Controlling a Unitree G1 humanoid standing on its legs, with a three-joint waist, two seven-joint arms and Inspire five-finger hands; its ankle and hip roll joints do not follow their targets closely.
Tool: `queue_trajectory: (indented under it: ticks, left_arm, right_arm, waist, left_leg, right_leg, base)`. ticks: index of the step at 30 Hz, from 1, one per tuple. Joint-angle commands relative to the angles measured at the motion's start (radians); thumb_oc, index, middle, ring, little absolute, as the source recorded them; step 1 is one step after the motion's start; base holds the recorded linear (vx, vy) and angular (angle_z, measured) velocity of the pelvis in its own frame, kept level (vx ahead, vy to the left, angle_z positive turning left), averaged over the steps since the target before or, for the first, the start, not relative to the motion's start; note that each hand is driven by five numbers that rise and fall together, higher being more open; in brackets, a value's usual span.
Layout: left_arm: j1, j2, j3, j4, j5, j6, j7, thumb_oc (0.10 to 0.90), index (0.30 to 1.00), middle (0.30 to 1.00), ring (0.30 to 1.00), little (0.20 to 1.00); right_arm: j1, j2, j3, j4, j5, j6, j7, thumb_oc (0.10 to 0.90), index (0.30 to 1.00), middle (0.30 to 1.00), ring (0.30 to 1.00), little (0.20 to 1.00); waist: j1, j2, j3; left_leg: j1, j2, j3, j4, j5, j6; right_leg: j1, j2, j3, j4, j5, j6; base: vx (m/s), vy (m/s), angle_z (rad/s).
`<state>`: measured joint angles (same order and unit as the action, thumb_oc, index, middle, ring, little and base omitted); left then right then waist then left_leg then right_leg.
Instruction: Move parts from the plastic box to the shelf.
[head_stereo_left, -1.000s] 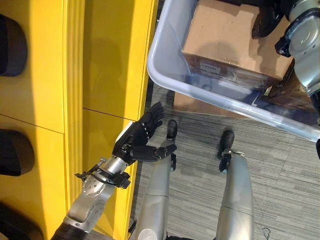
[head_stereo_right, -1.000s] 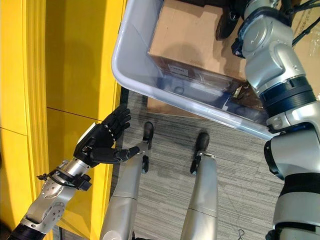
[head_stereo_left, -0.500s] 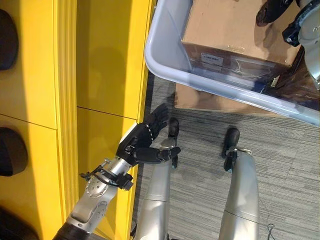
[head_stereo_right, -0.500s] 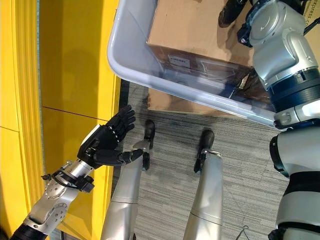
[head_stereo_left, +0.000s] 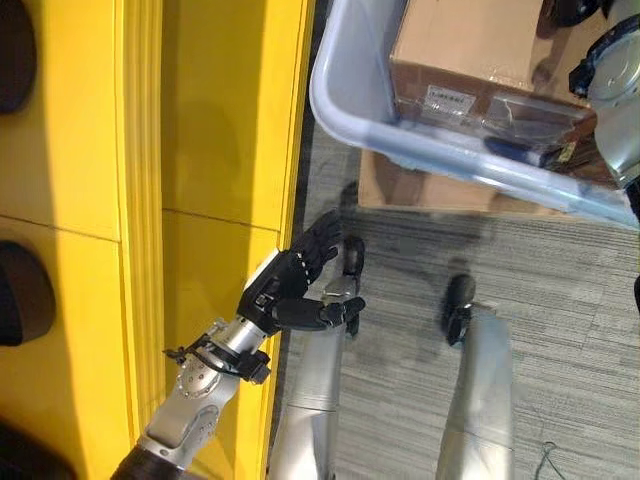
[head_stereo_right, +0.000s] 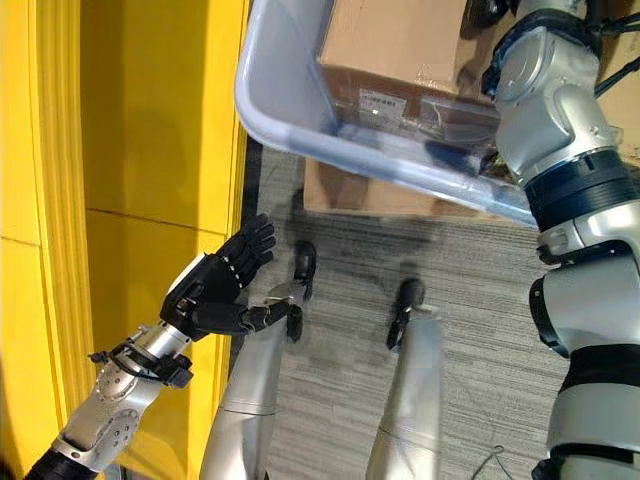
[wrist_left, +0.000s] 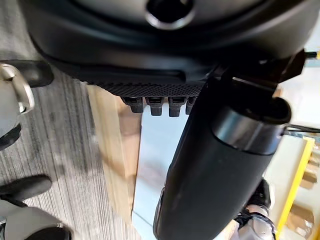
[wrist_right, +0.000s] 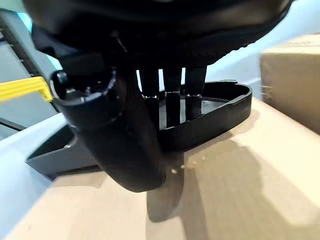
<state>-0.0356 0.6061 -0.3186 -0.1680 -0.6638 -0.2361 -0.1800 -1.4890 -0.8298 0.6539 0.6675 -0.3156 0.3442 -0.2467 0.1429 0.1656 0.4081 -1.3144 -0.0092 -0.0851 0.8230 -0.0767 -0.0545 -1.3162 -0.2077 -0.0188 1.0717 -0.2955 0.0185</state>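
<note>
Left robot hand (head_stereo_left: 285, 291) fingers spread, right robot hand (wrist_right: 150, 95) fingers closing

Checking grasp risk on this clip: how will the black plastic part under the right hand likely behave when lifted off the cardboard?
The black part looks like a thin moulded shell, so probably stiff and light. Its smooth rim may slip between the right hand's fingers. It lies flat on the cardboard box, so it is unlikely to roll.

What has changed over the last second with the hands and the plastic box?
The right hand's fingers have gone from spread to mostly closed, and the plastic box sits a little differently in the view. The left hand still hangs open beside the yellow shelf, holding nothing. The right hand reaches to the black part on the cardboard box in the plastic box; whether it grips cannot be told.
</note>
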Motion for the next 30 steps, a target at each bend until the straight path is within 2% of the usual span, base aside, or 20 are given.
queue_trajectory:
  ticks: [1,12,13,15,16,17,18,19,20,21,26,30]
  left_arm:
    - [-0.08,-0.014,0.048,-0.125,-0.029,-0.091,0.006,0.9,1.0,1.0,1.0,1.0]
    - [-0.105,-0.029,0.046,-0.117,-0.012,-0.105,0.012,0.9,1.0,1.0,1.0,1.0]
    - [-0.109,-0.031,0.045,-0.114,-0.015,-0.108,0.012,0.9,1.0,1.0,1.0,1.0]
    - [-0.109,-0.034,0.046,-0.11,-0.009,-0.111,0.005,0.9,1.0,1.0,1.0,1.0]
    - [-0.12,-0.035,0.059,-0.114,-0.009,-0.114,0.0,0.9,1.0,1.0,1.0,1.0]
    - [-0.116,-0.034,0.06,-0.117,-0.014,-0.115,-0.001,0.9,1.0,1.0,1.0,1.0]
    - [-0.113,-0.033,0.061,-0.122,-0.011,-0.116,0.003,0.9,1.0,1.0,1.0,1.0]
    - [-0.101,-0.034,0.053,-0.122,-0.011,-0.115,0.004,0.9,1.0,1.0,1.0,1.0]
    - [-0.109,-0.033,0.064,-0.126,-0.012,-0.118,0.001,0.9,1.0,1.0,1.0,1.0]
    - [-0.101,-0.034,0.075,-0.128,-0.019,-0.117,0.0,0.9,1.0,1.0,1.0,1.0]
    - [-0.062,-0.037,0.105,-0.139,-0.03,-0.115,0.003,0.9,1.0,1.0,1.0,1.0]
    - [-0.042,-0.041,0.126,-0.147,-0.045,-0.109,-0.01,0.9,1.0,1.0,1.0,1.0]
  right_arm:
    - [0.094,0.003,0.05,0.017,0.025,0.0,0.085,0.4,0.3,0.3,0.3,0.3]
    - [0.159,0.031,0.042,-0.035,-0.049,-0.059,0.056,0.4,0.3,0.3,0.3,0.3]
    - [0.173,0.038,0.033,-0.044,-0.049,-0.092,0.008,0.4,0.3,0.3,0.3,0.3]
    - [0.185,0.041,0.025,-0.058,-0.059,-0.111,-0.029,0.4,0.3,0.3,0.3,0.3]
    - [0.178,0.037,0.012,-0.088,-0.038,-0.145,-0.096,0.4,0.3,0.3,0.3,0.3]
    - [0.191,0.037,-0.005,-0.119,-0.02,-0.171,-0.14,0.4,0.3,0.3,0.3,0.3]
    - [0.209,0.039,-0.031,-0.149,-0.001,-0.189,-0.173,0.4,0.3,0.3,0.3,0.3]
    - [0.227,0.043,-0.036,-0.155,0.003,-0.199,-0.183,0.4,0.3,0.3,0.3,0.3]
    - [0.233,0.044,-0.073,-0.192,0.012,-0.245,-0.225,0.4,0.3,0.3,0.3,0.3]
    - [0.278,0.047,-0.121,-0.262,0.005,-0.271,-0.245,0.4,0.3,0.3,0.3,0.3]
    - [0.46,0.08,-0.254,-0.507,-0.038,-0.351,-0.277,0.4,0.3,0.3,0.3,0.3]
    - [0.544,0.105,-0.289,-0.603,-0.091,-0.39,-0.244,0.4,0.3,0.3,0.3,0.3]
  waist:
    - [0.007,0.029,0.112]
    - [-0.002,0.027,0.112]
    - [-0.005,0.026,0.112]
    - [-0.007,0.024,0.112]
    - [-0.01,0.022,0.112]
    - [-0.014,0.022,0.112]
    - [-0.018,0.021,0.112]
    - [-0.02,0.021,0.112]
    - [-0.024,0.02,0.112]
    - [-0.033,0.016,0.112]
    - [-0.071,0.005,0.112]
    - [-0.09,-0.001,0.112]
  left_leg:
    - [0.075,0.04,-0.021,-0.016,-0.118,0.029]
    - [0.119,0.049,-0.017,-0.06,-0.102,0.027]
    - [0.143,0.055,-0.017,-0.086,-0.092,0.027]
    - [0.159,0.063,-0.017,-0.102,-0.087,0.027]
    - [0.148,0.071,-0.014,-0.133,-0.049,0.03]
    - [0.169,0.077,-0.013,-0.153,-0.043,0.03]
    - [0.19,0.081,-0.012,-0.172,-0.037,0.029]
    - [0.224,0.08,-0.014,-0.169,-0.06,0.024]
    - [0.218,0.087,-0.008,-0.193,-0.028,0.029]
    - [0.252,0.09,-0.006,-0.217,-0.021,0.025]
    - [0.375,0.104,0.023,-0.301,0.001,0.015]
    - [0.464,0.112,0.04,-0.349,0.011,0.012]
  right_leg:
    - [0.038,0.006,0.022,-0.081,0.014,-0.016]
    - [0.081,0.011,0.025,-0.133,0.031,-0.009]
    - [0.102,0.014,0.024,-0.156,0.037,-0.007]
    - [0.119,0.015,0.022,-0.174,0.042,-0.007]
    - [0.108,0.017,0.015,-0.207,0.074,-0.013]
    - [0.126,0.018,0.016,-0.224,0.078,-0.012]
    - [0.145,0.02,0.017,-0.243,0.082,-0.01]
    - [0.177,0.022,0.026,-0.238,0.06,-0.003]
    - [0.171,0.022,0.019,-0.267,0.091,-0.009]
    - [0.202,0.026,0.022,-0.294,0.097,-0.005]
    - [0.305,0.037,0.03,-0.368,0.115,0.001]
    - [0.38,0.037,0.038,-0.411,0.122,0.002]
  base:
    - [-0.03,0.013,0.05]
    - [-0.03,0.008,0.02]
    - [-0.08,-0.003,-0.01]
    - [-0.09,-0.004,0.0]
    - [-0.11,0.013,-0.02]
    - [-0.13,0.019,-0.05]
    - [0.0,0.004,-0.04]
    - [-0.06,0.015,0.0]
    - [-0.07,0.025,-0.02]
    - [-0.13,0.039,-0.05]
    - [-0.05,0.048,-0.08]
    - [-0.01,0.042,-0.06]
